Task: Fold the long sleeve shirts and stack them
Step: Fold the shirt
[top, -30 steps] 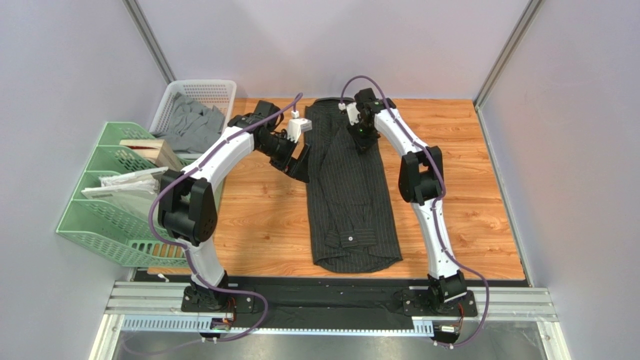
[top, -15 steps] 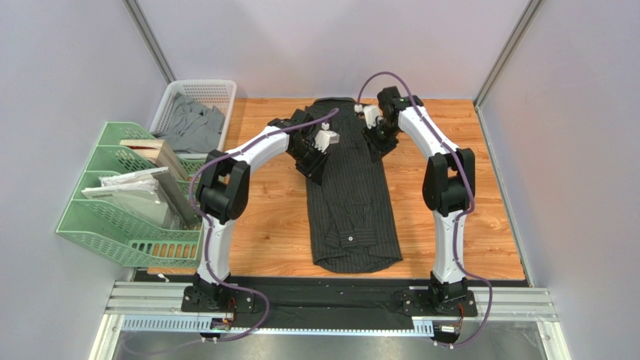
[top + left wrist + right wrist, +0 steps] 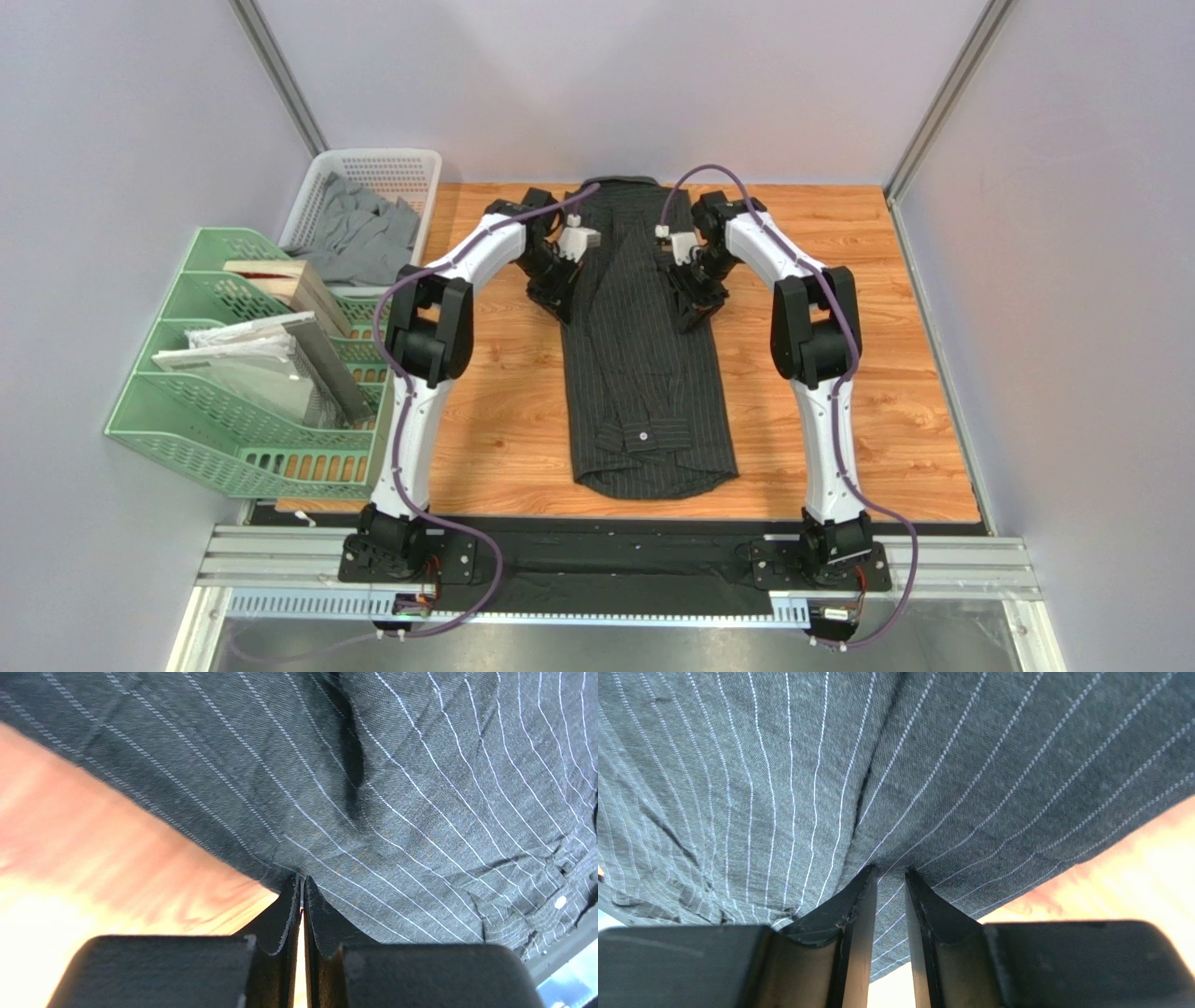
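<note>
Both nearly closed, my left pincer (image 3: 302, 879) pinches the pinstriped shirt (image 3: 645, 367) at its left edge, my right pincer (image 3: 891, 872) is on it near its right edge, not pinching yet.

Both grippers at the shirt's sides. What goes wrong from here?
1. The left gripper holds only the very edge of the shirt, at its fingertips. It may slip out on lifting.
2. The shirt lies folded in a narrow strip. The right gripper may catch only the top layer, so a lift might open the fold.
</note>
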`<control>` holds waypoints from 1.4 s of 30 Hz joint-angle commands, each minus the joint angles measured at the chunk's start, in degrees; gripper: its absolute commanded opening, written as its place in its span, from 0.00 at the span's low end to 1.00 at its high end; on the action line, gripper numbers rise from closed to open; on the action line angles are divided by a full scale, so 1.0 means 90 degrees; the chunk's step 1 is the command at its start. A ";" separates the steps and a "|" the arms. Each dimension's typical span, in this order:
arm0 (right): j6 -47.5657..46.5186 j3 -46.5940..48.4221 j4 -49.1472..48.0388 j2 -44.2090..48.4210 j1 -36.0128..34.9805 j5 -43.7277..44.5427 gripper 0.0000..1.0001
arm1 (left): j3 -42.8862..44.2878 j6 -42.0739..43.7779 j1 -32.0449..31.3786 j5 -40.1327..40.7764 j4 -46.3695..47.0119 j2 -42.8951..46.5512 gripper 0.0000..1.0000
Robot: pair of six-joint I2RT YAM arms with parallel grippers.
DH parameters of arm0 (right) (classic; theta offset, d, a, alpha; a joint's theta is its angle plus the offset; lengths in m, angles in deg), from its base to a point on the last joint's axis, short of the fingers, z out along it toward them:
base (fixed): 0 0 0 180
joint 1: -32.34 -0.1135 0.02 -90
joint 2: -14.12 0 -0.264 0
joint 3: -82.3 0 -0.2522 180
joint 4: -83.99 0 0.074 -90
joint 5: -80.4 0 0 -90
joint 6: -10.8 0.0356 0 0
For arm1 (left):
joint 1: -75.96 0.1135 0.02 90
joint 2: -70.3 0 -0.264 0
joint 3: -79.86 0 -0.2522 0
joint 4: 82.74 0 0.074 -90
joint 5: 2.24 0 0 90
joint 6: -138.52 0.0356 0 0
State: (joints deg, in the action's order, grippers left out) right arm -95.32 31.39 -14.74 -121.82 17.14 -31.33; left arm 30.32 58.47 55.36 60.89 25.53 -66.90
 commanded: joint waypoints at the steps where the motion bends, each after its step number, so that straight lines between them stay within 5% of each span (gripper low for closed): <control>1: 0.0326 0.0613 -0.0196 -0.0490 -0.0030 -0.0300 0.29 | 0.0587 0.0114 0.0062 0.0261 -0.0423 -0.0204 0.07; 7: 0.0609 0.1101 -0.0206 -0.0716 -0.0049 -0.0485 0.29 | 0.1241 0.0183 0.0257 0.0632 -0.0481 -0.0545 0.06; 13: 0.0542 0.0497 -0.0264 -0.0249 -0.0059 -0.0564 0.30 | 0.1350 0.0466 0.0375 0.0702 -0.0550 -0.0488 0.05; 20: 0.0268 -0.0752 -0.0352 0.1050 -0.0020 -0.0611 0.32 | -0.0658 0.0593 0.0141 0.0174 0.0016 0.1306 0.08; 25: 0.0024 -0.1924 -0.0829 0.2219 -0.0020 -0.1276 0.35 | -0.2066 0.0857 0.0033 -0.0461 0.0754 0.2547 0.22; 27: -0.0286 -0.1868 -0.1006 0.2583 -0.0020 -0.1257 0.42 | -0.2527 0.1080 0.0023 -0.0675 0.0972 0.3348 0.39; 31: -0.1205 -0.1954 -0.1376 0.4014 0.0117 -0.1471 0.50 | -0.3577 0.2181 -0.0122 -0.0405 0.1664 0.5491 0.53; 35: -0.2094 -0.2491 -0.2079 0.5033 0.0126 -0.1968 0.77 | -0.5006 0.3237 -0.0182 -0.0682 0.2788 0.7186 0.96; 36: -0.2212 -0.2627 -0.2206 0.5171 0.0107 -0.2134 1.00 | -0.5221 0.3520 -0.0201 -0.0947 0.2818 0.7382 0.99; 39: -0.3639 -0.3253 -0.1772 0.5349 0.0107 -0.2983 1.00 | -0.6012 0.3612 -0.0348 -0.1534 0.2848 0.7823 0.99; 42: -0.6073 -0.3565 0.0435 0.5018 -0.0028 -0.3377 1.00 | -0.6209 0.4974 -0.0493 -0.2366 0.1098 0.7668 0.99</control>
State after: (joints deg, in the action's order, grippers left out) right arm -122.24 4.70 -28.88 -70.79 18.30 -54.11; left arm -21.00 88.20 52.30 50.20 47.93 6.84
